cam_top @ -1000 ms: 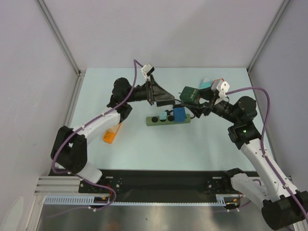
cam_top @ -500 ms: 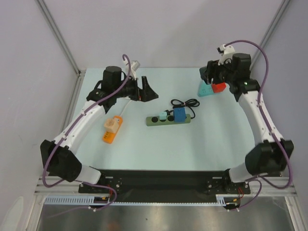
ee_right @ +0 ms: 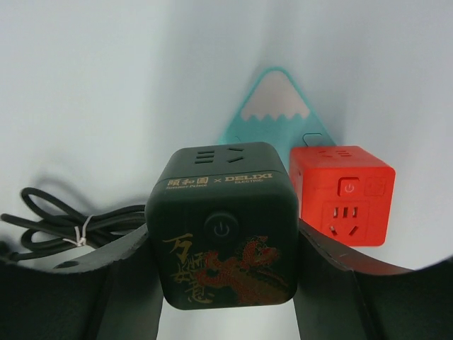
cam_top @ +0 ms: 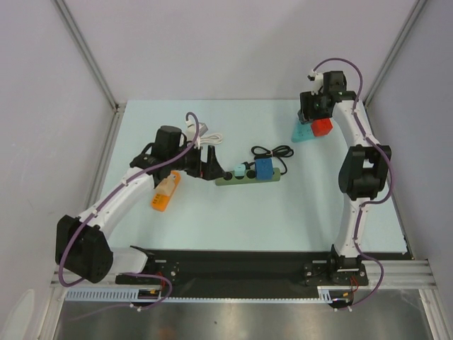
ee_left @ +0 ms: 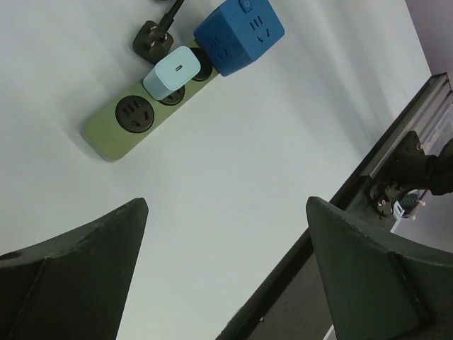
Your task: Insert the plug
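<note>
The green power strip point(cam_top: 248, 178) lies mid-table and holds a pale teal plug point(cam_top: 241, 171) and a blue cube adapter point(cam_top: 263, 168). In the left wrist view the strip point(ee_left: 117, 131) has one free socket at its left end, beside the teal plug point(ee_left: 173, 73) and blue cube point(ee_left: 239, 34). My left gripper point(cam_top: 212, 167) is open and empty just left of the strip, its fingertips point(ee_left: 134, 212) wide apart. My right gripper point(cam_top: 311, 113) is at the far right back, shut on a black cube plug point(ee_right: 223, 227).
A red cube adapter point(cam_top: 323, 127) point(ee_right: 342, 195) and a teal mountain-shaped piece point(cam_top: 303, 133) point(ee_right: 277, 106) lie below the right gripper. The strip's black cord point(cam_top: 272, 151) coils behind it. An orange item point(cam_top: 164, 193) and a white cable point(cam_top: 207, 137) lie near the left arm.
My right gripper carried the black cube from beside the strip to the far right back corner. My left gripper drew back, then came down to the strip's left end.
</note>
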Motion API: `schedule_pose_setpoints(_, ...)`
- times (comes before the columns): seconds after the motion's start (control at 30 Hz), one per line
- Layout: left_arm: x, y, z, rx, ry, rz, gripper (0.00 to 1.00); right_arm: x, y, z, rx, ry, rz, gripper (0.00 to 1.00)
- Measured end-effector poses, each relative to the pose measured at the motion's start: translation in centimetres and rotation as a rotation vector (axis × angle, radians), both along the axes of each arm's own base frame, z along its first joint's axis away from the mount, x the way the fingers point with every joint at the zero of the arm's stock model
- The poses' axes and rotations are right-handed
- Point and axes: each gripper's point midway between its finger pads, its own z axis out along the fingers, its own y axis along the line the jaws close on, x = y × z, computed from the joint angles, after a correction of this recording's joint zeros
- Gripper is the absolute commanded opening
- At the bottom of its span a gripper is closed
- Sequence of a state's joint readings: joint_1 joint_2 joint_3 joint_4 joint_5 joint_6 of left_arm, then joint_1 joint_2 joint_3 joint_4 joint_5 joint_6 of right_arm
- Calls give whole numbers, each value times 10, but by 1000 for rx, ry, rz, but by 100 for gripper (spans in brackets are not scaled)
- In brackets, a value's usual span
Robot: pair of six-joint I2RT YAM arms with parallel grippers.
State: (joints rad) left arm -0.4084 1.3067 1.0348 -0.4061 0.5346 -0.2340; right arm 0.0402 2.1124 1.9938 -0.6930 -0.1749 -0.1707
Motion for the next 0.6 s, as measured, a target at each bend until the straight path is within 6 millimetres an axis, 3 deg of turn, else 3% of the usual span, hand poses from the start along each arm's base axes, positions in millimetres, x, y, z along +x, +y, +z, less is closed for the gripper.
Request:
schedule_pose_setpoints(0.1,-1,-1,0,-6,0,-9,100,4,-5,-17,-13,33,3,0)
schedule_pose_setpoints(0.33,0,-4,4,-24,-16,-21,100,-11,3,-60,11,102,48,0)
schedule_pose_setpoints(0.6,-2,-6,5,-35,-11,-35,100,-12,10,-80,21,84,78,0)
